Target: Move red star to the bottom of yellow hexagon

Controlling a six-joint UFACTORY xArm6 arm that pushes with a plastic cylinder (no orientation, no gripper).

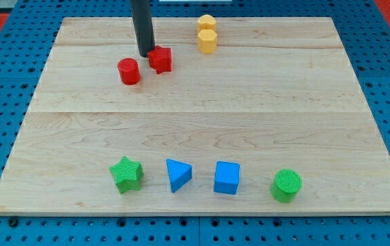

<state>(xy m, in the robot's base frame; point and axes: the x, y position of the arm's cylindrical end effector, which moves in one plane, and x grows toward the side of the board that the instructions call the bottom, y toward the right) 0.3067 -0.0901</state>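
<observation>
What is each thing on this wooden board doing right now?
my tip: touching the red star's left side
red star: left of yellow hexagon, not below it
red cylinder: upright
yellow hexagon: upright, another yellow block just behind
green star, blue triangle, blue cube, green cylinder: untouched row

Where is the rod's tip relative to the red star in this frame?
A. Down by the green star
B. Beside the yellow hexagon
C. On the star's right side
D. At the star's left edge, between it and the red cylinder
D: my tip sits at the left edge of the red star, with the red cylinder further to the view's left.
</observation>
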